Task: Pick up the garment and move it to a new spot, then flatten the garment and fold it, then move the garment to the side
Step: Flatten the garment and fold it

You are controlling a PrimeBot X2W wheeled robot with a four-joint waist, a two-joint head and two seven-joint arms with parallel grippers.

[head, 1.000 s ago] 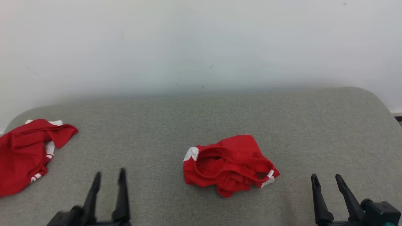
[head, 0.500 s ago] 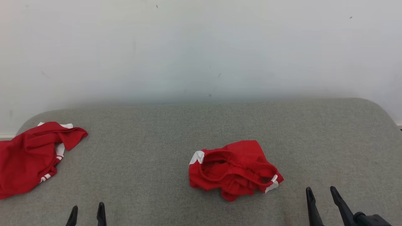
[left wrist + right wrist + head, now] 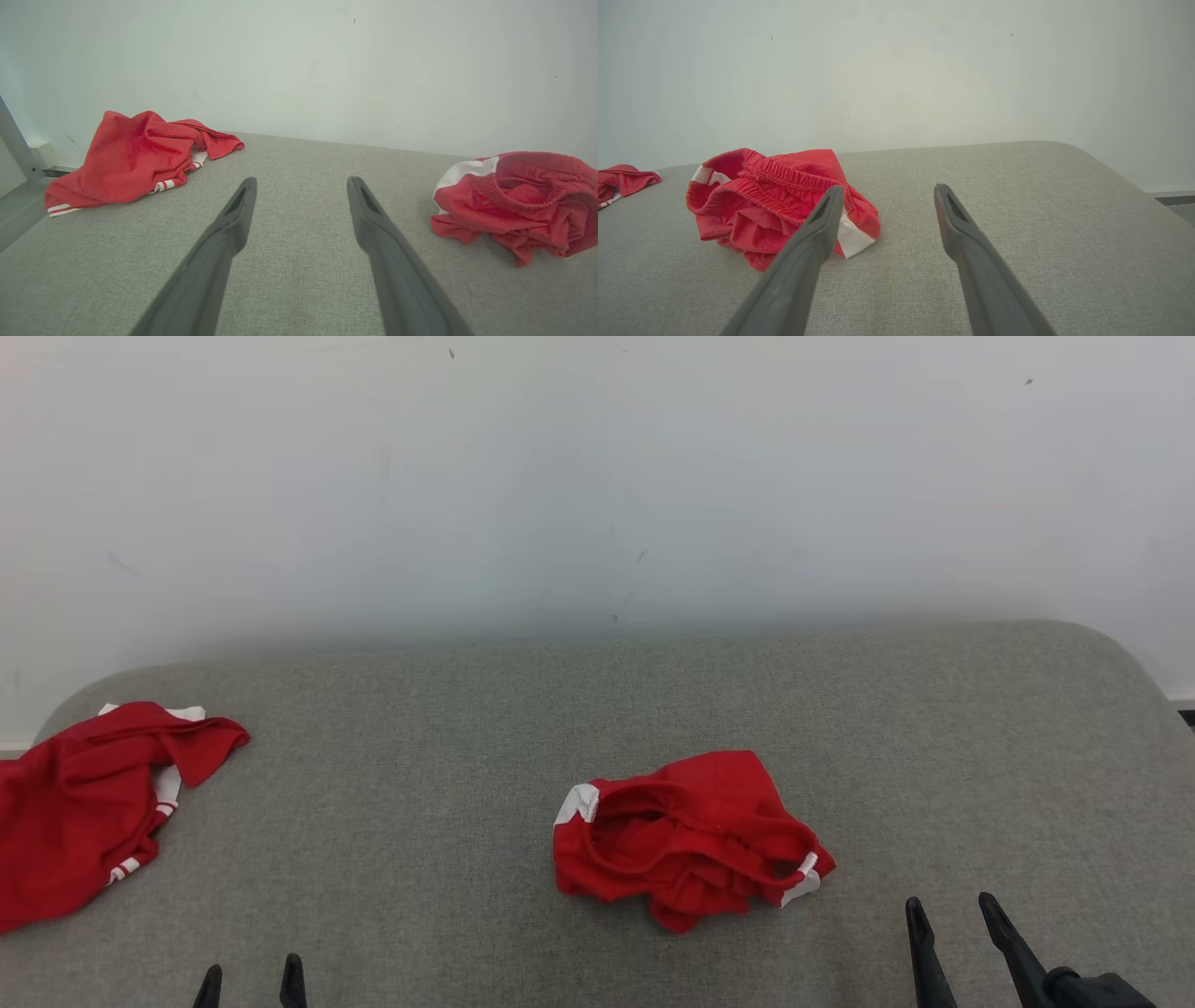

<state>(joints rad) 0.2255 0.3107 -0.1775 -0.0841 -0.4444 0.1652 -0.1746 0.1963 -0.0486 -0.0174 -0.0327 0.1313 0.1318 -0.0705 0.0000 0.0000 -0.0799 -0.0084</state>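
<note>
A crumpled red garment (image 3: 691, 840) with white patches and an elastic waistband lies mid-surface on the grey cushion (image 3: 597, 709). The left wrist view has it at the right (image 3: 514, 205); the right wrist view has it at the left (image 3: 775, 200). My left gripper (image 3: 250, 975) is open at the bottom edge, well left of the garment, with nothing between its fingers (image 3: 302, 184). My right gripper (image 3: 945, 901) is also open and empty, just right of the garment and nearer me; its left finger overlaps the garment's white corner in the right wrist view (image 3: 887, 191).
A second red garment (image 3: 84, 803) with white stripes lies bunched at the cushion's left edge (image 3: 135, 158) (image 3: 621, 179). A pale wall (image 3: 597, 476) rises right behind the cushion. Its rounded right corner drops off at the far right.
The head view has shifted slightly. My left gripper has drawn back toward the bottom edge, only its tips showing; the right gripper has dropped back a little. Both garments lie unmoved.
</note>
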